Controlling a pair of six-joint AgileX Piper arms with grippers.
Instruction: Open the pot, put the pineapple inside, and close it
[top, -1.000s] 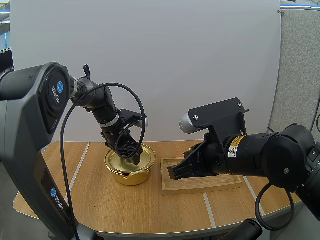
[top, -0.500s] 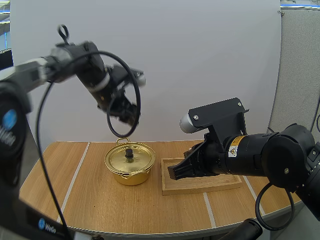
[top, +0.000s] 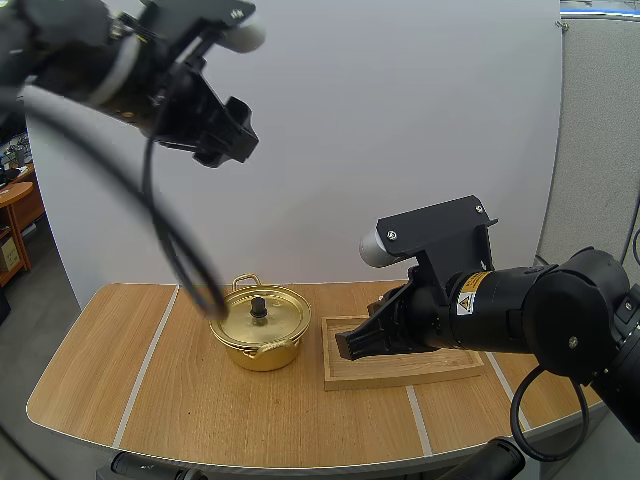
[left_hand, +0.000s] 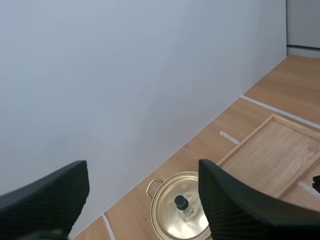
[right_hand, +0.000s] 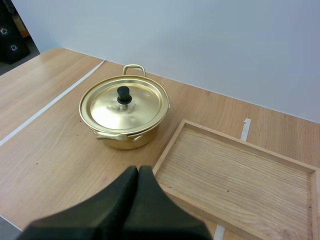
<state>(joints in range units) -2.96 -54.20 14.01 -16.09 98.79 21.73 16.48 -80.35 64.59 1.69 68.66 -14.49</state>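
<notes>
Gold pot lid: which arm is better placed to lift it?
Probably left: the left gripper hangs high above the round gold metal pot, fingers open, facing the black knob. The right gripper, low over the wooden tray, is shut.

We can make out a single sign in the high view. It is a yellow warning sticker (top: 468, 297) stuck on the black housing of our right arm (top: 545, 320), at the right of the scene and on the near side of the table. It bears a black-edged triangle with a hazard symbol. The fine print around the triangle is too small for us to read, so we give no words or numbers from it.
</notes>
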